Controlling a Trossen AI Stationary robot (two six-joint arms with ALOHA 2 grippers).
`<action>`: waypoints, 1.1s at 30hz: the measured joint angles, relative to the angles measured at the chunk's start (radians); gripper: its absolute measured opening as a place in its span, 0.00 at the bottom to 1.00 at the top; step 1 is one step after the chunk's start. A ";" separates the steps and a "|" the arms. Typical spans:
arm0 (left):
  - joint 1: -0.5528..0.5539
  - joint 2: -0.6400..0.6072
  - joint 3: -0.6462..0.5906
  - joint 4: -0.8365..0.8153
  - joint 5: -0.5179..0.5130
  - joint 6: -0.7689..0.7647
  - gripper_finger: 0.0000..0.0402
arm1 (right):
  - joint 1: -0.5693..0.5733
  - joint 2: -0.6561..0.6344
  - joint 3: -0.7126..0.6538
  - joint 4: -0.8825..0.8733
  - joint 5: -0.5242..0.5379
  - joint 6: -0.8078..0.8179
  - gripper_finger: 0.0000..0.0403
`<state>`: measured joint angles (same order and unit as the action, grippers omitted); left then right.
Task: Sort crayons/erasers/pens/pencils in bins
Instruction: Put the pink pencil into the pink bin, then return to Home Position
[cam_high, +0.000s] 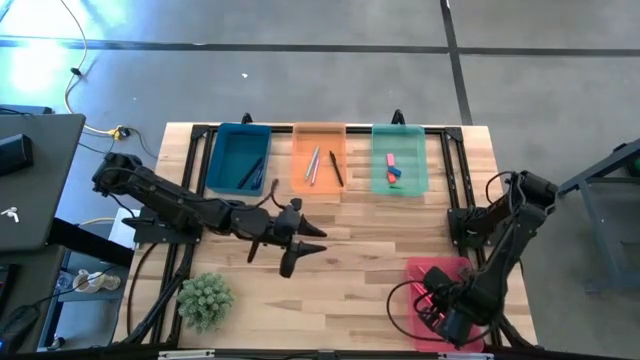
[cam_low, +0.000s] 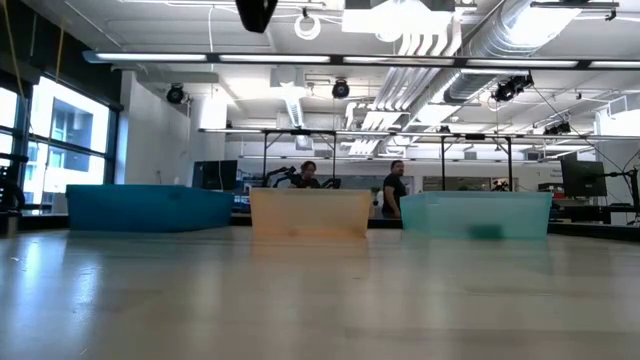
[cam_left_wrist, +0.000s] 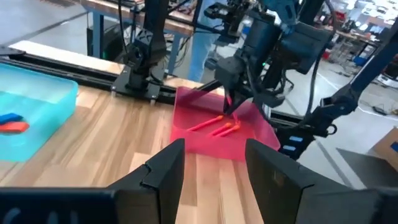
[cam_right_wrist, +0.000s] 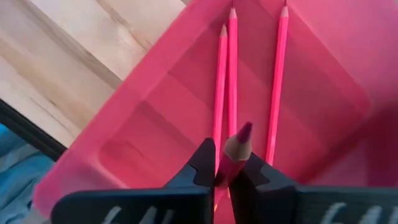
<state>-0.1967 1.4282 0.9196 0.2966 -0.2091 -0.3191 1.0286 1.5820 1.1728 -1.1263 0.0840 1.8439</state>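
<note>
My right gripper (cam_right_wrist: 224, 163) hangs over the red-pink bin (cam_high: 455, 272) at the table's near right, shut on a pink pencil (cam_right_wrist: 236, 149). Three more pink pencils (cam_right_wrist: 231, 74) lie on that bin's floor. My left gripper (cam_left_wrist: 214, 168) is open with nothing between its fingers, above the table's middle (cam_high: 300, 242), pointing toward the red-pink bin (cam_left_wrist: 205, 140). Along the far edge stand the blue bin (cam_high: 240, 158) with dark sticks, the orange bin (cam_high: 318, 158) with pens (cam_high: 312, 165), and the green bin (cam_high: 400, 158) with erasers (cam_high: 393, 172). My right gripper pinches the pink pencil between its two fingers just behind the sharpened end (cam_right_wrist: 231, 155). The fingers come from above, pointing down into the bin. The pencil's tip (cam_right_wrist: 245, 130) sticks out past the fingertips, clear of the bin floor; the rest of the shaft is hidden behind the fingers.
A small green plant (cam_high: 205, 298) stands at the table's near left. Black rails (cam_high: 455, 180) run along the table's sides. Bare wood lies between the far row of bins and the near edge. People stand in the room beyond the table (cam_low: 395, 190).
</note>
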 joint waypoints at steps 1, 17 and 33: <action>0.000 -0.016 -0.001 -0.012 0.000 0.000 0.39 | 0.000 0.000 -0.009 0.010 -0.006 0.000 0.01; -0.003 -0.416 0.000 -0.284 -0.045 0.008 0.39 | -0.001 0.000 -0.024 0.049 -0.060 0.044 0.30; -0.251 -0.677 -0.003 -0.725 -0.293 0.008 0.39 | -0.012 0.000 0.204 -0.083 0.472 0.014 0.38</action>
<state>-0.4475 0.7516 0.9170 -0.4287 -0.5026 -0.3108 1.0165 1.5822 1.3769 -1.2094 0.5562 1.8582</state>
